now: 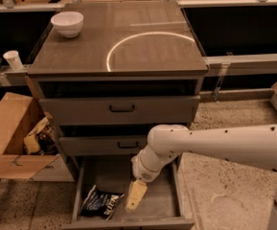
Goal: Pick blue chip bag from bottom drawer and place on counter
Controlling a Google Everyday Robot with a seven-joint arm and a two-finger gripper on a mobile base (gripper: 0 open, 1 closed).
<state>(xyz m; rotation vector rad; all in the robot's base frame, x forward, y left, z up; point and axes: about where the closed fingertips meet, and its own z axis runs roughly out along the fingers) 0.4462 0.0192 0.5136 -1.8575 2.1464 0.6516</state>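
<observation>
The blue chip bag (pixel 100 202) lies crinkled on the floor of the open bottom drawer (pixel 159 195), at its front left. My gripper (pixel 135 195) hangs from the white arm over the drawer's middle, just right of the bag and a little above the floor. The counter (pixel 143 44) is the dark cabinet top with a pale arc, above the two shut drawer fronts.
A white bowl (pixel 67 23) stands on the counter's back left corner. An open cardboard box (pixel 13 138) with clutter sits on the floor left of the cabinet. A white cup (pixel 13 60) stands on a low shelf at far left. Speckled floor lies to the right.
</observation>
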